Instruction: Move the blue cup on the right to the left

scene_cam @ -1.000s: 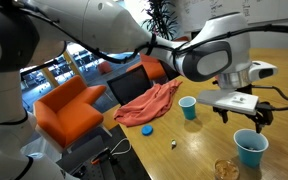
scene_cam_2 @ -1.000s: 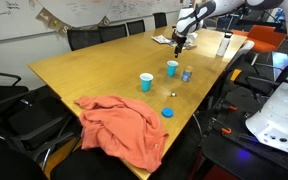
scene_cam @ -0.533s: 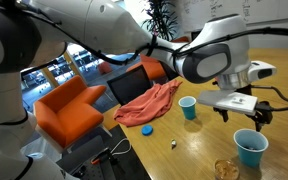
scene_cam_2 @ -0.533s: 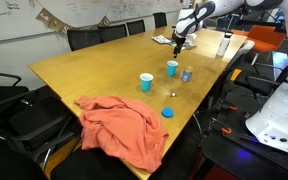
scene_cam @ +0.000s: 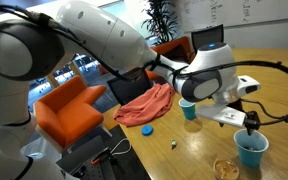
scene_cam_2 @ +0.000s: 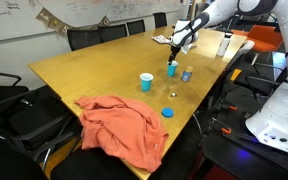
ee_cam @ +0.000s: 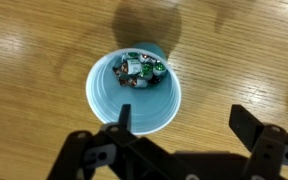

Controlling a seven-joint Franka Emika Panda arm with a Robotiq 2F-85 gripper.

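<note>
The light sky-blue cup [scene_cam: 251, 150] stands upright on the wooden table near its edge; it also shows in an exterior view [scene_cam_2: 172, 68]. In the wrist view I look straight down into the sky-blue cup [ee_cam: 134, 92]. My gripper [scene_cam: 251, 122] hangs just above it, open and empty. In the wrist view my gripper [ee_cam: 182, 128] has one finger [ee_cam: 119, 122] over the cup's rim and the other finger [ee_cam: 246, 125] outside it over bare wood. The darker teal cup [scene_cam: 188, 108] stands apart from the sky-blue cup and shows in the other exterior view too [scene_cam_2: 146, 81].
An orange-red cloth [scene_cam: 149, 105] lies on the table [scene_cam_2: 84, 70] and shows again [scene_cam_2: 119, 125]. A blue lid [scene_cam: 147, 128], a small jar [scene_cam: 224, 168] and a tiny object [scene_cam: 173, 145] lie nearby. Orange chairs [scene_cam: 69, 110] stand beside the table.
My arm has shifted slightly and come down, so the gripper now hangs right above the sky-blue cup. The cups have not moved.
</note>
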